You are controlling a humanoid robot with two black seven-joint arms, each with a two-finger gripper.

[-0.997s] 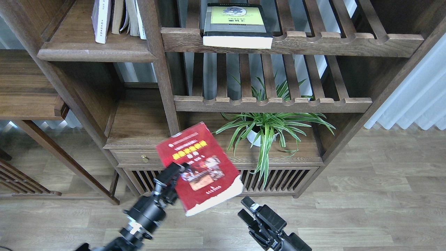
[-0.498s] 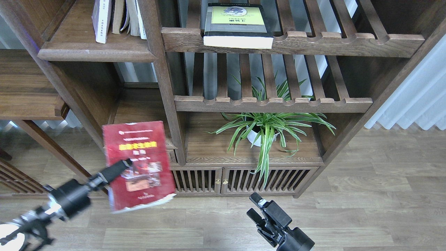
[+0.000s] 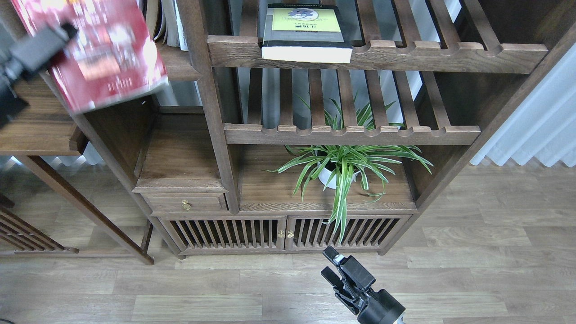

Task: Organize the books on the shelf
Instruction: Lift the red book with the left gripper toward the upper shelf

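The red book (image 3: 96,54) is up in the top left corner, blurred and tilted, in front of the solid brown shelf (image 3: 177,67). The left gripper (image 3: 54,38) is clamped on its left edge. Behind it a few books (image 3: 168,22) stand upright on that shelf. The black and yellow book (image 3: 307,32) lies flat on the slatted rack (image 3: 378,56). The right gripper (image 3: 332,265) hangs low over the floor (image 3: 472,270), fingers apart, holding nothing, well away from every book
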